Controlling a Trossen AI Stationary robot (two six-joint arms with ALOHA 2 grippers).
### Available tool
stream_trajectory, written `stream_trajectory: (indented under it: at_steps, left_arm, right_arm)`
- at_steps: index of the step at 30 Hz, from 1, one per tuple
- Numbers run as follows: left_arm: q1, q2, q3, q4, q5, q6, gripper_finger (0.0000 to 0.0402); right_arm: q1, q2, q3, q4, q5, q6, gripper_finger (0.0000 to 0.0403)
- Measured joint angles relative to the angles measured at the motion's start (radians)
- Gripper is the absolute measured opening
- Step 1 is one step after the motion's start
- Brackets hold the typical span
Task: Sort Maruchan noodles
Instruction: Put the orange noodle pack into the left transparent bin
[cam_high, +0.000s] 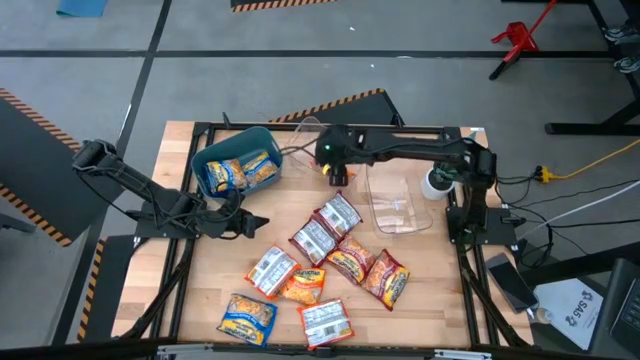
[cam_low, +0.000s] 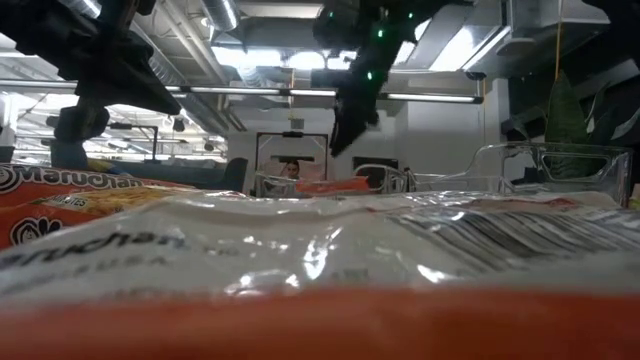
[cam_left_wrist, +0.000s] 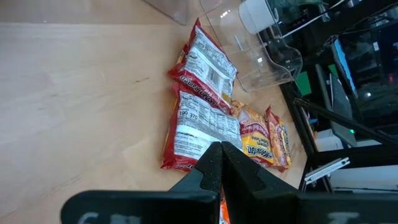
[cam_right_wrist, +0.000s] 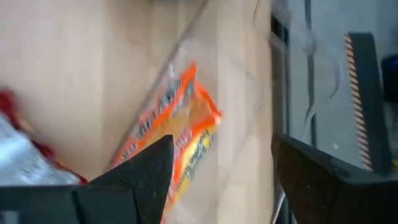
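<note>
On the wooden table (cam_high: 420, 275), noodle packets (cam_high: 330, 255) lie scattered; two sit in the teal bin (cam_high: 215, 150). My right fingers (cam_right_wrist: 221, 171) gape above a blurred orange packet (cam_right_wrist: 171, 134), holding nothing; my left fingers (cam_left_wrist: 219, 163) are pressed together, empty.

In the low view, we find the lower half of the frame filled by a blurred noodle packet (cam_low: 300, 260) lying right against the lens, hiding most of the table. In the right wrist view, an orange packet (cam_right_wrist: 177, 130) at center is smeared by blur, its print unreadable, and a red-and-silver packet (cam_right_wrist: 18, 149) is cut off at the left edge.
</note>
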Motion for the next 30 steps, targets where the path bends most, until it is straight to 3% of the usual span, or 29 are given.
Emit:
stream_trajectory:
  at_steps: [8, 17, 20, 24, 27, 30]
  left_arm:
    - [0.0, 0.0, 0.0, 0.0, -0.025, 0.0, 0.0]
    - [0.0, 0.0, 0.0, 0.002, -0.045, 0.0, 0.0]
    - [0.0, 0.001, 0.0, 0.016, 0.017, 0.047, 0.0]
    - [-0.002, 0.025, 0.016, 0.009, 0.179, 0.175, 0.0]
    - [-0.025, 0.07, 0.065, 0.009, 0.271, 0.28, 0.0]
    - [-0.058, 0.149, 0.125, -0.036, 0.29, 0.337, 0.0]
  right_arm:
    - [-0.026, -0.011, 0.032, -0.013, -0.269, 0.129, 0.0216]
    - [-0.065, 0.035, -0.04, -0.006, -0.267, 0.146, 0.0152]
    - [-0.067, 0.043, -0.038, -0.018, -0.262, 0.142, 0.014]
    - [-0.062, 0.007, 0.036, -0.087, -0.333, 0.144, 0.0131]
    - [-0.055, -0.031, 0.105, -0.111, -0.45, 0.173, 0.013]
    - [-0.032, -0.041, 0.149, -0.123, -0.603, 0.178, 0.0129]
